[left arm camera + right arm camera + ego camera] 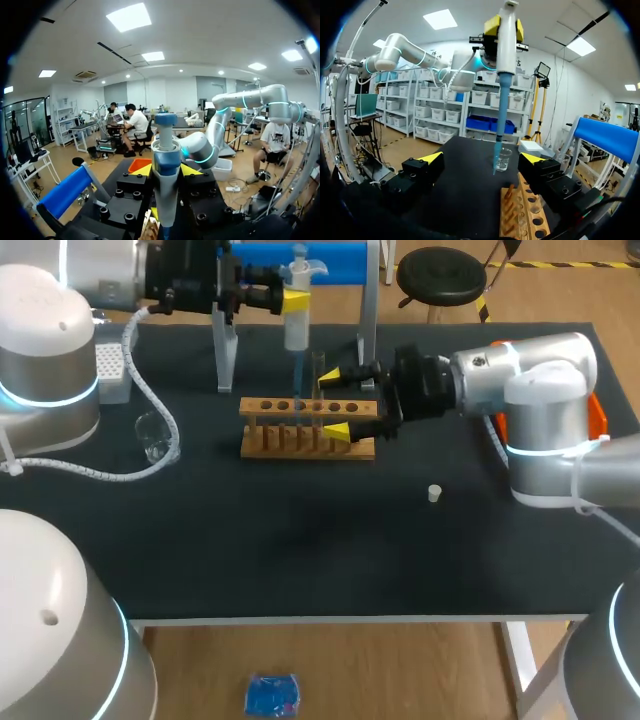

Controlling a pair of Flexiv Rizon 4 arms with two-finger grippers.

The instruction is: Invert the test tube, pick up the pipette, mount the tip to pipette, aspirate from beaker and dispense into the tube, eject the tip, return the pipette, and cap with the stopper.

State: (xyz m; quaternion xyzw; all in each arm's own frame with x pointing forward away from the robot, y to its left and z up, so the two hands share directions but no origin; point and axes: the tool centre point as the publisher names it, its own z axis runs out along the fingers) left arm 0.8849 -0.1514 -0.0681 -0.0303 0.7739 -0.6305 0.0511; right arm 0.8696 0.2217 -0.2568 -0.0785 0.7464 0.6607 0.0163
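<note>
Now, on the table, the rack lies under the right jaws, spread and gripping nothing. Left jaws clench the pipette above the racked tube; carry it away left to the beaker.

The tabletop carries one wooden rack, one glass beaker, one white stopper, one tip box and one blue-and-grey stand, with one pipette and two yellow-tipped grippers, the left end effector and the right end effector.
</note>
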